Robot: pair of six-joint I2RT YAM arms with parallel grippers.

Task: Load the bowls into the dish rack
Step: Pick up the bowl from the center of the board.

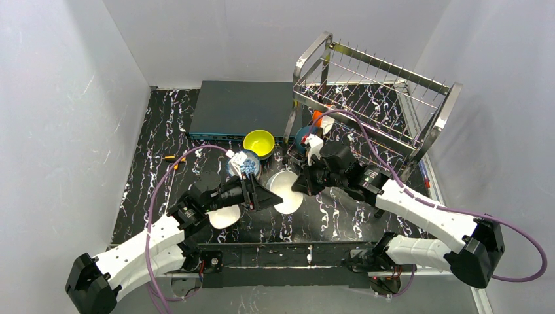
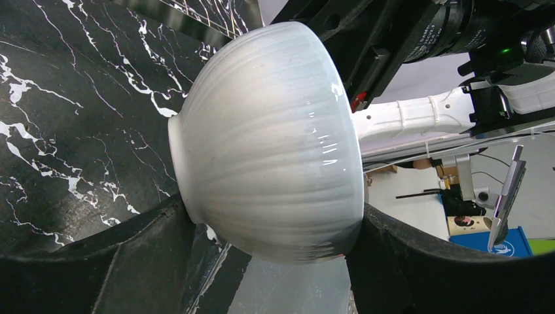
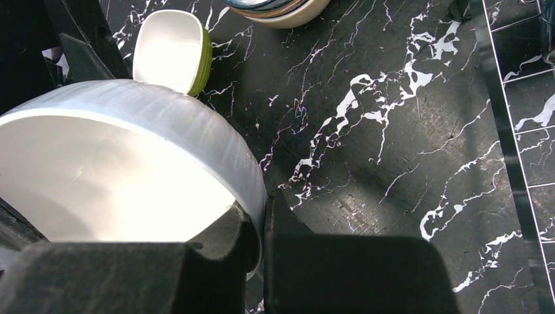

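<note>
White ribbed ceramic identifies the item at the centre of the workspace: one white bowl [image 1: 286, 191], tipped on its side over the black marbled table [image 1: 163, 131] between the two arms. The right gripper [image 1: 303, 184] has its jaws closed on the bowl's rim, one finger inside the wall and one outside (the right wrist view shows the rim pinched between them). The left gripper [image 1: 264, 195] brackets the same bowl from the opposite side. Its fingers [image 2: 131, 261] stand wide apart, one at the foot ring and the other at the rim. Both sit at or very near the glaze, and it cannot be determined whether they press on it. The bowl lies in front of the dish rack [image 1: 393, 98] and outside it, near the rack's left end frame. The rack stands at the far right of the table with its prong rows upright. An orange bowl [image 1: 318, 118] and a dark blue bowl [image 1: 302, 136] sit at its lower left corner. A yellow-green bowl [image 1: 258, 142] rests just in front of the flat grey-blue box [image 1: 235, 104], and a blue-patterned bowl [image 1: 243, 163] sits near it. A small green-sided bowl [image 1: 224, 216] lies beside the left arm's wrist.
</note>
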